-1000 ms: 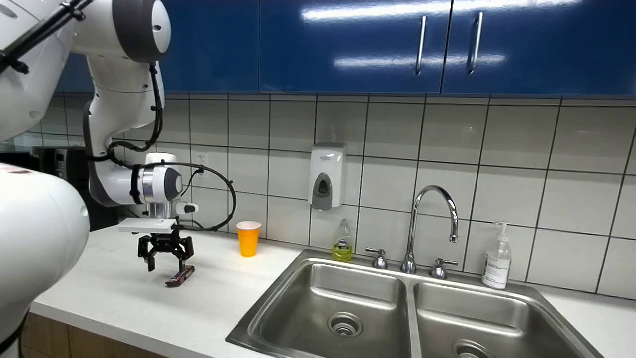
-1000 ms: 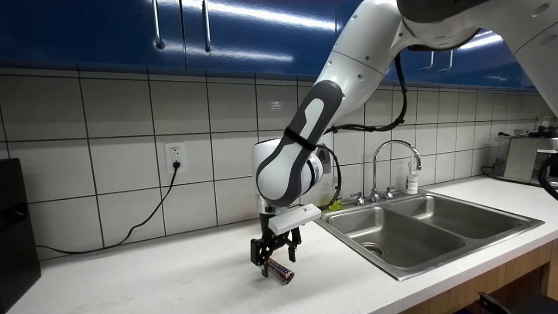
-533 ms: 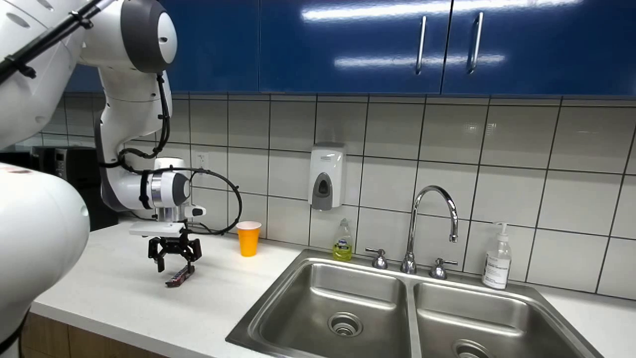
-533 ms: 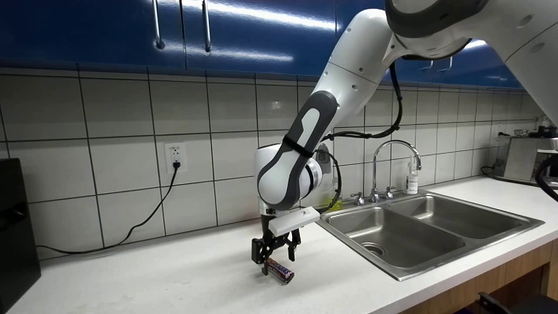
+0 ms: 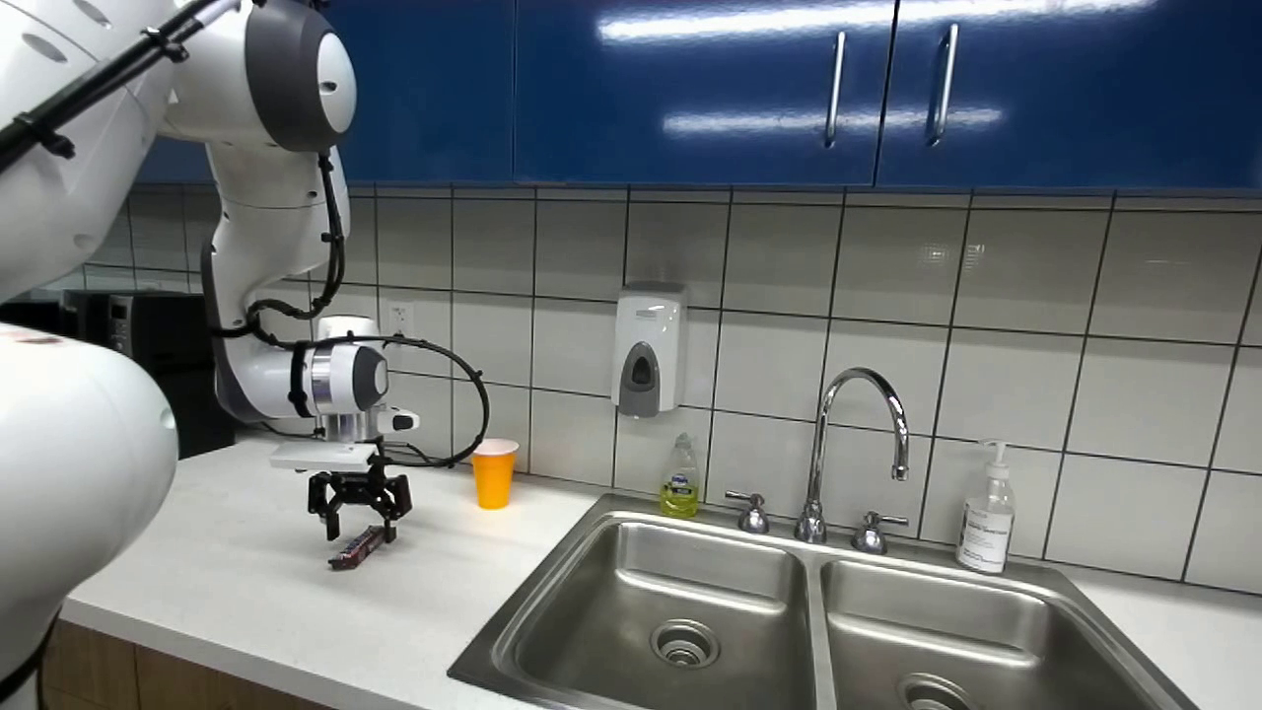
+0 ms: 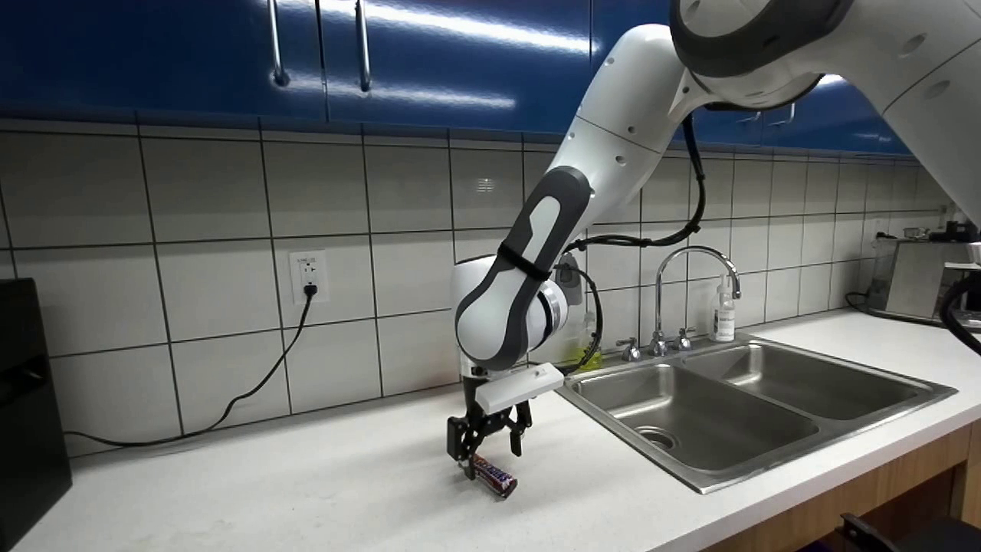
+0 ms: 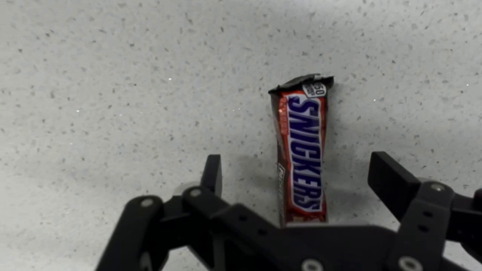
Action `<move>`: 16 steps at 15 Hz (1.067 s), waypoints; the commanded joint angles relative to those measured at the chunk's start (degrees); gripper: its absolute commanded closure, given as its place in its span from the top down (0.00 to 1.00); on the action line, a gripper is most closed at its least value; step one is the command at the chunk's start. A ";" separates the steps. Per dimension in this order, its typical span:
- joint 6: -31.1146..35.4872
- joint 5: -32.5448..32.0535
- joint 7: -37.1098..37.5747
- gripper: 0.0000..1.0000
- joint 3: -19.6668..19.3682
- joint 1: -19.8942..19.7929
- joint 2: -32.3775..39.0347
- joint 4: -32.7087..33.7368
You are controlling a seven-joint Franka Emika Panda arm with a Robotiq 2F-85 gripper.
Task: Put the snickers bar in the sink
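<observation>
The claw [image 5: 361, 535] has edged rightward in one exterior view, jaws wide astride the snickers bar [image 7: 303, 150] on the tabletop [image 5: 246, 592], left of the sink [image 5: 817, 611]; claw height unclear. Likely a light, firm, slick-wrapped bar: pinch mid-length.

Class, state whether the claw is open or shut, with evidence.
The claw is open: in the wrist view its fingers stand apart, and the snickers bar shows in the gap with counter on both sides.

From here: arm [image 6: 625, 123] bent at elbow, wrist [image 5: 345, 380] low. Jaws aimed down, fingers [image 7: 391, 182] spread well apart.
</observation>
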 commanded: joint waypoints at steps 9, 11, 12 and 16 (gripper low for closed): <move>-0.06 0.17 0.67 1.00 -1.45 1.48 1.98 1.53; -0.10 0.29 0.71 0.72 -1.51 1.46 2.13 1.85; -0.09 0.33 0.80 0.65 -1.57 1.45 2.15 1.99; -0.40 0.52 0.82 0.33 -1.87 1.25 2.25 2.64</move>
